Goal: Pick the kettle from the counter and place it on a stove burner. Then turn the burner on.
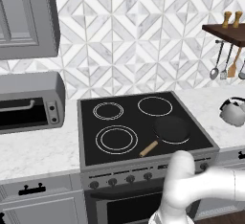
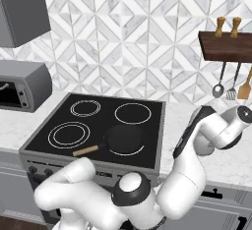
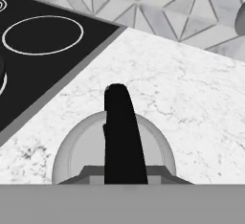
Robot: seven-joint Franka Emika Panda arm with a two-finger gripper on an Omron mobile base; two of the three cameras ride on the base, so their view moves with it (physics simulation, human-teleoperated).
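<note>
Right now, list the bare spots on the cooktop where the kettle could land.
Free: the big double ring front left, the smaller double ring behind it, the single ring back right. Crowded: front right, under the frying pan.

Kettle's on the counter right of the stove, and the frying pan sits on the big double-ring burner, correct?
Not quite. In the left base view the frying pan covers the front right ring; the big double-ring burner at front left is bare. The kettle is on the counter right of the stove.
</note>
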